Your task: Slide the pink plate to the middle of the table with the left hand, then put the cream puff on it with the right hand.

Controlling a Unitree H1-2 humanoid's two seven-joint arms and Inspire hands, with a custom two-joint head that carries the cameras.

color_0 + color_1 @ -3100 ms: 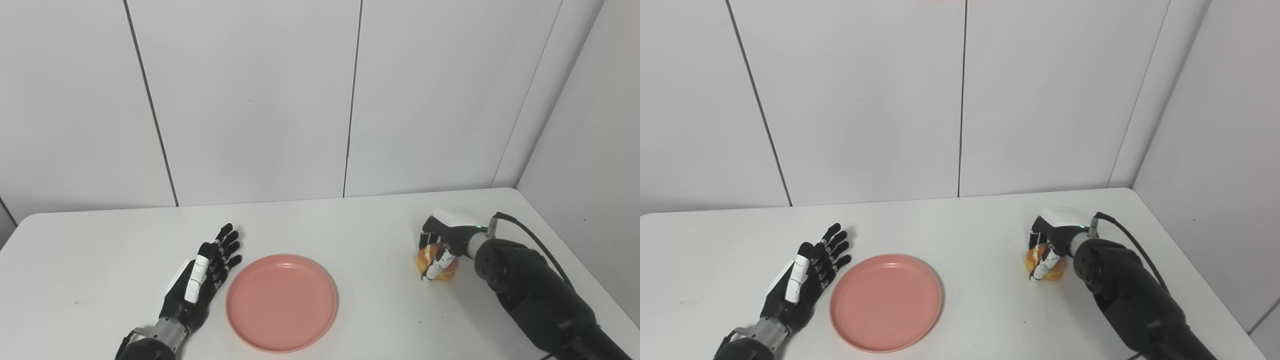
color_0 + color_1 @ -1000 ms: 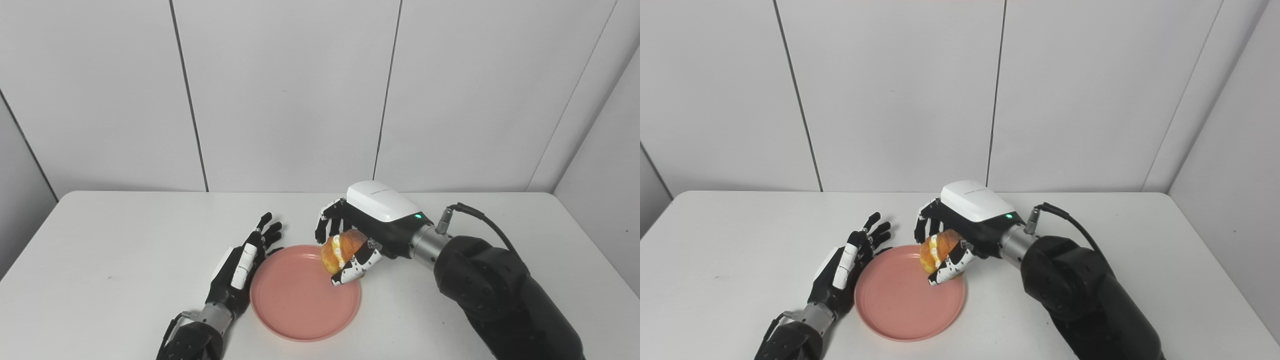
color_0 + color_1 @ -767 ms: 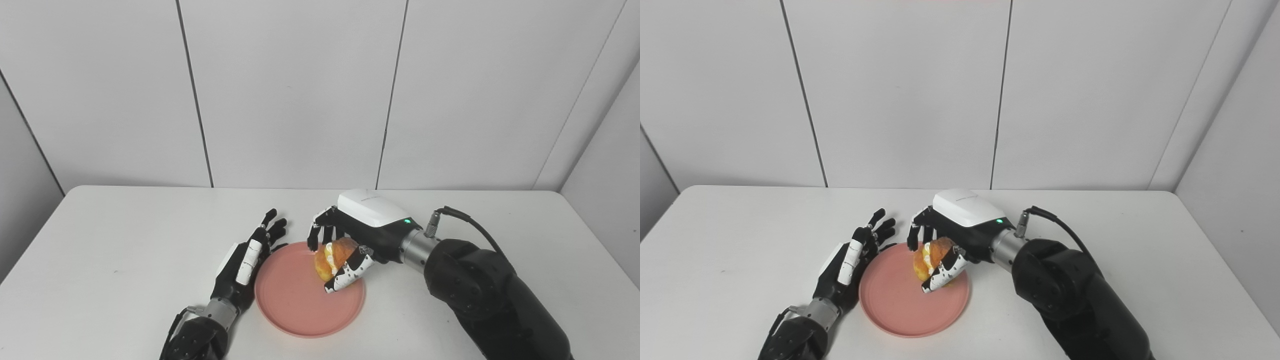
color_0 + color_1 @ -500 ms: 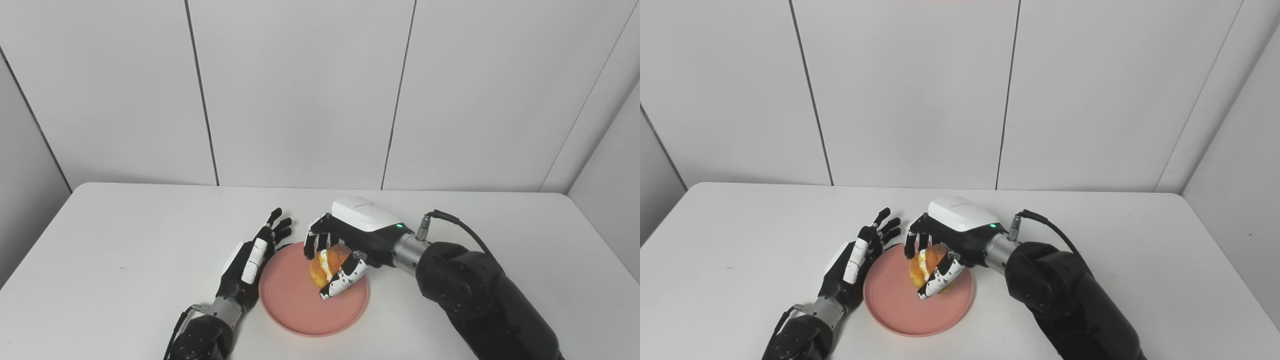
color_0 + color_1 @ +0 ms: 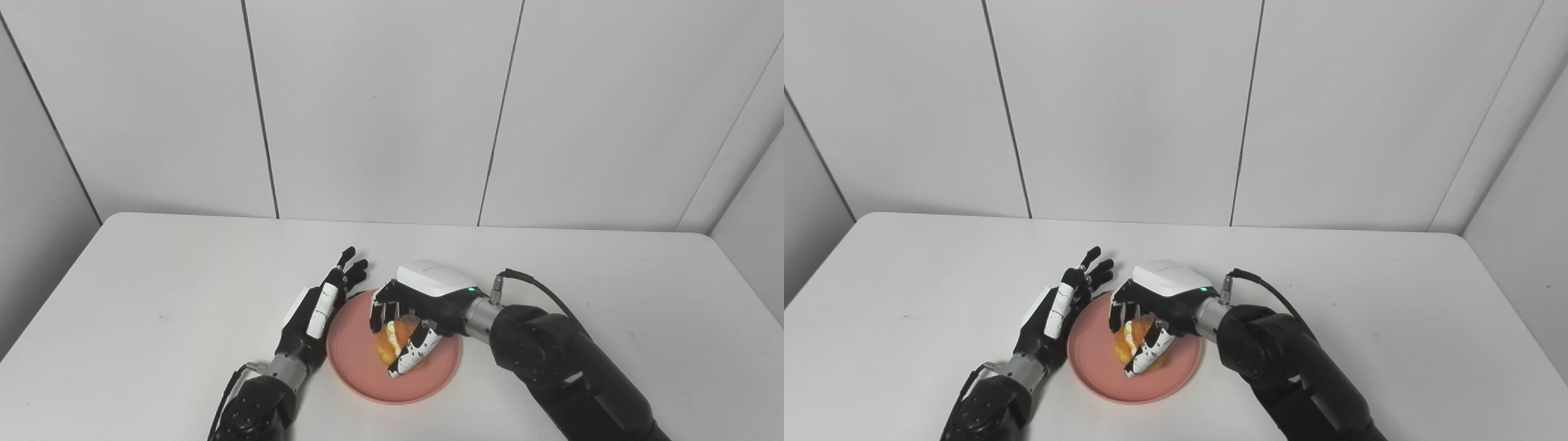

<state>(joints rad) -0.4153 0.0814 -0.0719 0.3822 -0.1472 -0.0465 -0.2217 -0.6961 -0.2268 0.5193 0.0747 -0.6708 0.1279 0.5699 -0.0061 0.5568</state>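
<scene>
The pink plate (image 5: 358, 361) lies near the middle of the white table (image 5: 153, 294). My right hand (image 5: 416, 309) reaches over the plate, shut on the golden cream puff (image 5: 392, 340), which is low over the plate's centre; whether it touches the plate is unclear. Fingers and thumb wrap around the puff and hide part of it. My left hand (image 5: 315, 312) rests open on its little-finger edge against the plate's left rim, fingers stretched toward the wall. In the right eye view the plate (image 5: 1096, 367), the puff (image 5: 1127, 343), the right hand (image 5: 1151, 300) and the left hand (image 5: 1056, 315) stand the same way.
The table (image 5: 1366, 318) is bare apart from these things. A white panelled wall (image 5: 380, 110) rises behind its far edge, and a side wall stands close to the right edge. My right forearm (image 5: 551, 355) crosses the table's near right part.
The camera has shifted, so the whole picture has moved. My right hand has carried the cream puff from the table's right side over the plate and lowered it toward the centre. The left hand stays by the rim.
</scene>
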